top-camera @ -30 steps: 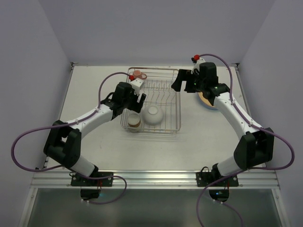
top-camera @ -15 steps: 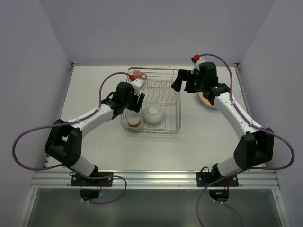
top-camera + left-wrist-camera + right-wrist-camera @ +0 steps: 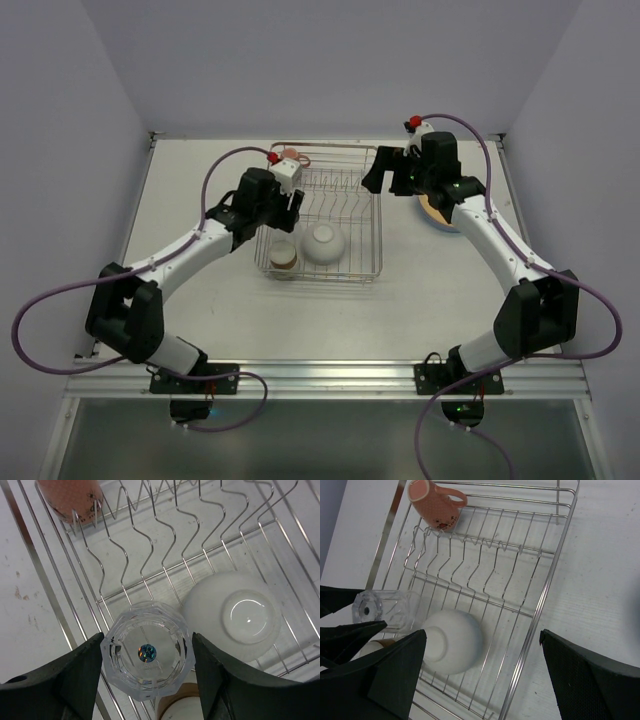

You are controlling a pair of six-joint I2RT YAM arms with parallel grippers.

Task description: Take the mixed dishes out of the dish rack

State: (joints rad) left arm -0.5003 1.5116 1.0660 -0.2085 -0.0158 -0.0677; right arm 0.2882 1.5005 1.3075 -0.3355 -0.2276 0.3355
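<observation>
My left gripper (image 3: 291,206) is shut on the clear glass (image 3: 147,652) and holds it base-up above the near left part of the dish rack (image 3: 362,205). The glass also shows in the right wrist view (image 3: 385,611). Below it in the rack stand the small brown cup (image 3: 284,256) and the upturned white bowl (image 3: 324,243). The salmon-pink mug (image 3: 291,157) lies at the rack's far left corner. My right gripper (image 3: 386,181) is open and empty above the rack's far right corner. Stacked plates (image 3: 441,214), yellow-orange on top, lie on the table right of the rack, partly under the right arm.
The rack's upright tines (image 3: 165,540) run across its middle with nothing in them. Walls close the table on the left, back and right. Bare table (image 3: 200,180) lies left of the rack and in front of it (image 3: 330,320).
My left gripper has closed on the glass and risen a little with it. The right arm has not moved.
</observation>
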